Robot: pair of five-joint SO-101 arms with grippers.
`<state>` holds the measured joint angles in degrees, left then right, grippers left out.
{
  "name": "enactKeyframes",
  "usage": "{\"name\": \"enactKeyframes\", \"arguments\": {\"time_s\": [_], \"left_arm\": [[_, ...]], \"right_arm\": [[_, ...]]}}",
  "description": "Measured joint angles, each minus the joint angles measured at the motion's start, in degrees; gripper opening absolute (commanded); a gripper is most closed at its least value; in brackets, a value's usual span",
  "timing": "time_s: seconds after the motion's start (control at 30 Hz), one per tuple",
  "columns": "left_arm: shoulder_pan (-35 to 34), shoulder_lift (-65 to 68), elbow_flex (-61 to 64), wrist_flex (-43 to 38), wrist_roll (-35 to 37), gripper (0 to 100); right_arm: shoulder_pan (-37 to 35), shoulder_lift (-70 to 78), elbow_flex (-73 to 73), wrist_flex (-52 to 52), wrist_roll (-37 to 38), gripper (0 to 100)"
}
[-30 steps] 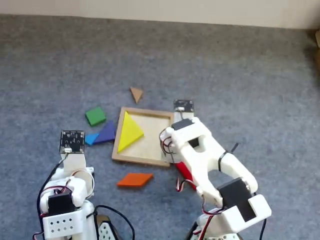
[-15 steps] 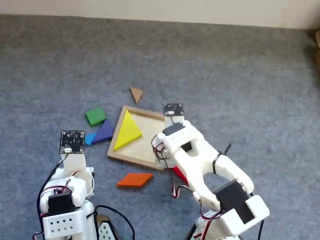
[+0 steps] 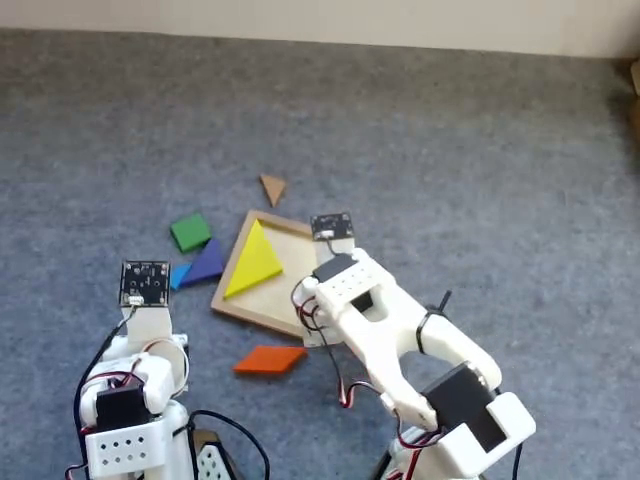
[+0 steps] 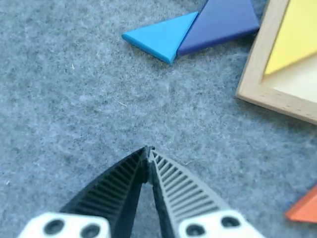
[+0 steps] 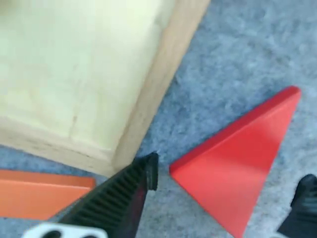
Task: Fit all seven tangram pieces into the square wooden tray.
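In the tray (image 3: 285, 245), only the yellow triangle (image 3: 252, 262) (six left outside); right claw (image 5: 228, 181) spread, left claw (image 4: 148, 151) pressed together.

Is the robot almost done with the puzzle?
Not nearly. Done: one piece, the yellow triangle, lies in the wooden tray. In hand: the right gripper, jaws open, straddles the red triangle beside the tray. Left: that one, plus the light blue triangle, purple triangle, green square, brown triangle and orange parallelogram on the carpet.
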<state>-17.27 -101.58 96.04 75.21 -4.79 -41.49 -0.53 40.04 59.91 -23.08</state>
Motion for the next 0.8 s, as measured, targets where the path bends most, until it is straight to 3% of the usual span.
{"name": "enactKeyframes", "arguments": {"time_s": [0.37, 0.57, 0.8], "left_arm": [[0.0, 0.0, 0.0, 0.0, 0.0, 1], [0.0, 0.0, 0.0, 0.0, 0.0, 1], [0.0, 0.0, 0.0, 0.0, 0.0, 1]], "right_arm": [[1.1, 0.0, 0.1, 0.0, 0.0, 41.6], [1.1, 0.0, 0.1, 0.0, 0.0, 28.9], [1.1, 0.0, 0.1, 0.2, 0.1, 27.2]]}}
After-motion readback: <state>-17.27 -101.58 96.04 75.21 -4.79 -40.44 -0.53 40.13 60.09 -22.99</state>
